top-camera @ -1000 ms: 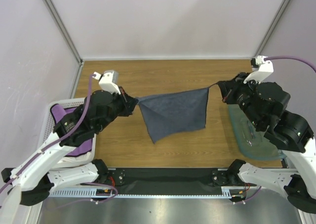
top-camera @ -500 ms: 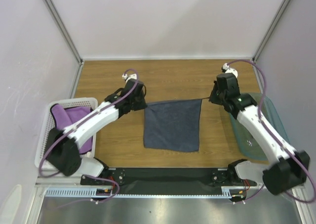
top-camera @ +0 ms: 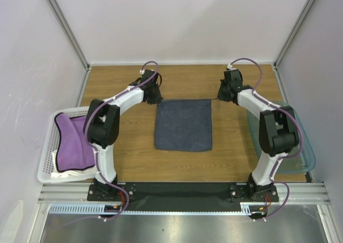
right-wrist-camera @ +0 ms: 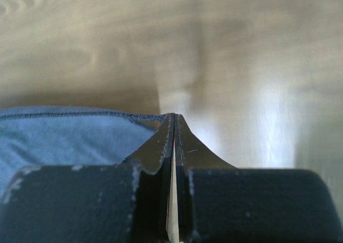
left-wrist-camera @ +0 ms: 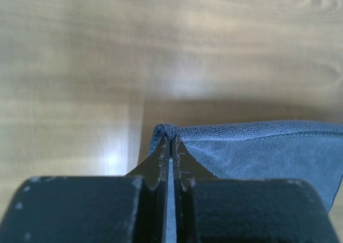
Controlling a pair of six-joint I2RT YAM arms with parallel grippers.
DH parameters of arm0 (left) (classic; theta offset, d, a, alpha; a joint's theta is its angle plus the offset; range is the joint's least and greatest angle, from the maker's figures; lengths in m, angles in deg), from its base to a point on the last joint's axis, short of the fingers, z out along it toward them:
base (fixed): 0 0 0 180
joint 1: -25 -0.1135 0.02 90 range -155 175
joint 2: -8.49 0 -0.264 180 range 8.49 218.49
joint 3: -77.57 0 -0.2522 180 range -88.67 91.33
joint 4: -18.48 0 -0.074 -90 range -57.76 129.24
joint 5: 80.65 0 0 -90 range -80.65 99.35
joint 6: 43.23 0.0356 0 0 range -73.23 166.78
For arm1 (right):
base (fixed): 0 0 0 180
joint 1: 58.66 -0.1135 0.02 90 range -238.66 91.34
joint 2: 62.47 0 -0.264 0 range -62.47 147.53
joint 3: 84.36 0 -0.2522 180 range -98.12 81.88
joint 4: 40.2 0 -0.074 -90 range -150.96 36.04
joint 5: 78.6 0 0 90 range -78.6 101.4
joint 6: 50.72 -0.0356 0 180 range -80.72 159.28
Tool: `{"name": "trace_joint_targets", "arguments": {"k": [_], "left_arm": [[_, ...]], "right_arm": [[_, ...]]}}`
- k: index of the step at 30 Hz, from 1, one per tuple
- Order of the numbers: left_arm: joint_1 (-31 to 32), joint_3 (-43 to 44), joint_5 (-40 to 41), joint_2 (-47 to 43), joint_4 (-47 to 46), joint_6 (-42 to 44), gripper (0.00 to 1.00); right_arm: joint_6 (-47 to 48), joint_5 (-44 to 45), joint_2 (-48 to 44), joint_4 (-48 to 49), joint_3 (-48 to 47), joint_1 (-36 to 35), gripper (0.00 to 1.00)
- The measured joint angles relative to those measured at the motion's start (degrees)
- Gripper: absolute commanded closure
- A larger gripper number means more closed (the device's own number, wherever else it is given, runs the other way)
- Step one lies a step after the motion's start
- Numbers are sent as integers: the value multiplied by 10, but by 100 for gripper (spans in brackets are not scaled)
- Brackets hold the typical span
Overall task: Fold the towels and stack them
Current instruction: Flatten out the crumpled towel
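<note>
The dark navy towel point(top-camera: 183, 125) lies spread flat in the middle of the wooden table point(top-camera: 128, 157). My left gripper point(top-camera: 156, 99) is at its far left corner, shut on a bunched bit of the blue cloth point(left-wrist-camera: 257, 146) just above the wood. At the far right corner my right gripper point(top-camera: 218, 98) is shut with the stitched hem point(right-wrist-camera: 59, 135) running into its tips. The left gripper point(left-wrist-camera: 170, 140) and the right gripper point(right-wrist-camera: 173, 117) both sit low over the table. The purple towel point(top-camera: 72, 141) lies in the basket, with white cloth point(top-camera: 55, 160) showing under it.
A white perforated basket point(top-camera: 45, 176) stands at the left edge of the table. A translucent teal bin point(top-camera: 305, 152) stands at the right edge beside the right arm. Walls and metal posts close off the back and both sides.
Both arms have stretched toward the far side and come down. The navy towel, which hung stretched between the grippers, now lies flat on the table.
</note>
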Motion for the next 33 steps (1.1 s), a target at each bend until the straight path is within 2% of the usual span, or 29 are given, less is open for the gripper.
{"name": "trace_joint_targets", "arguments": {"k": [2,3,4,5,6,8,9,10,14,15,16,20,24,30,33], "left_arm": [[-9,19,-3,17,-1,5,80],[-12,27,-4,23,-2,9,70],[-16,33,-5,28,-4,13,48],[-19,37,-9,32,-7,19,39],[-22,42,-11,35,-9,20,35],[-26,54,-13,40,-11,25,23],[-28,58,-13,41,-13,26,21],[-29,62,-13,41,-13,29,18],[-32,67,-13,39,-22,23,16],[-32,61,-14,36,-28,18,16],[-32,52,-16,31,-35,12,16],[-32,-46,-38,-22,-87,-48,16],[-30,-131,-52,-56,-133,-109,16],[-29,-180,-63,-58,-193,-169,17],[-29,-184,-69,-58,-220,-190,18]], "right_arm": [[7,-4,33,11,-26,3,100],[10,-6,50,17,-40,4,100],[13,-8,66,21,-54,5,100],[16,-9,79,24,-67,5,100],[19,-9,92,26,-78,6,98],[24,-9,115,25,-102,7,83],[28,-9,126,26,-113,8,76],[31,-9,134,25,-123,9,58],[32,-14,148,14,-152,11,26],[28,-16,147,10,-157,12,21],[24,-19,144,8,-160,13,1],[-6,-44,115,-6,-146,14,0],[-40,-57,44,-5,-81,4,0],[-93,-57,-46,18,33,-46,0],[-114,-55,-57,30,70,-64,0]]}}
